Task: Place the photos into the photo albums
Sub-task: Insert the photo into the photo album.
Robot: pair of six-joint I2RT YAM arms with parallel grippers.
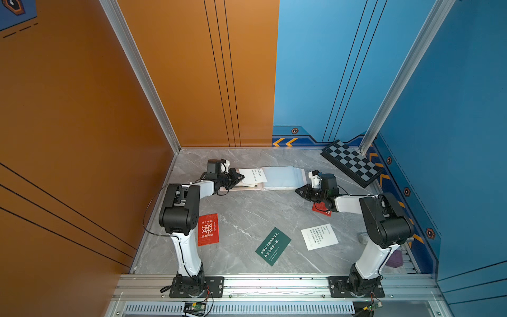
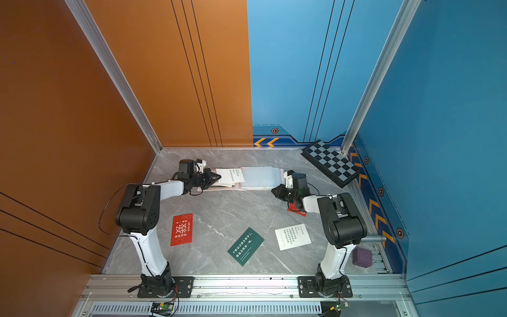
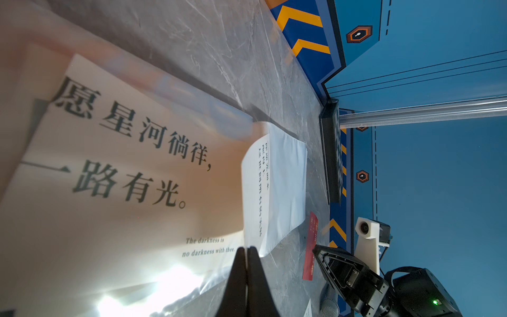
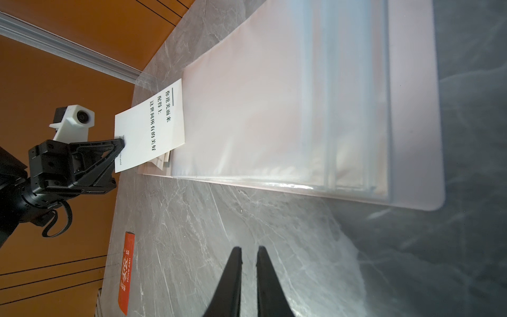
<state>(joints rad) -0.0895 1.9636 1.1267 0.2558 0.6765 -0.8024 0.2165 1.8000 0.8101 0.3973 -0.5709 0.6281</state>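
The photo album lies open at the back of the table, its clear sleeve pages facing up. My left gripper is shut on the edge of a white photo that rests on the album's left page. Another white photo with large print lies under a sleeve there. My right gripper hovers over bare table by the album's right front corner, narrowly open and holding nothing. Loose photos lie in front: red, dark green, white, and a red one partly under the right arm.
A black-and-grey checkered board leans in the back right corner. A purple cube sits beside the right arm's base. Walls close the table on the left, back and right.
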